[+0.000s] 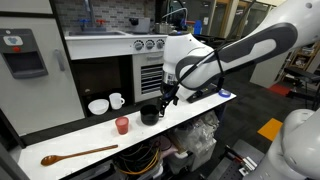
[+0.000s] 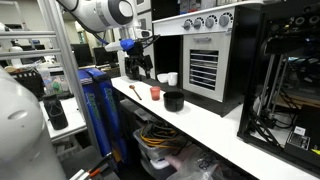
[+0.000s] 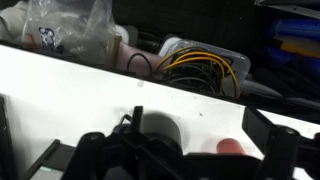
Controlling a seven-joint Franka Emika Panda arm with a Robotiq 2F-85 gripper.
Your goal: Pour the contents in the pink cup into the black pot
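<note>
1. the pink cup (image 1: 122, 125) stood on the white table (image 1: 50, 140), just left of the black pot (image 1: 149, 115). it looked light, stiff and slick, so i judged a grip around its mid wall best.
2. my gripper (image 1: 167, 99) hung well above the pot, jaws wide apart, holding nothing.
3. an exterior view showed the wooden spoon (image 1: 75, 154) far left. all three views showed the tangled wires (image 3: 200, 65) beyond the table edge.

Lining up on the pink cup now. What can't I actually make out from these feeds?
Contents of the pink cup: too small in both exterior views; in the wrist view the gripper hides its lower part.
Inside of the black pot: dark and tiny in both exterior views; blurred behind gripper parts in the wrist view.
</note>
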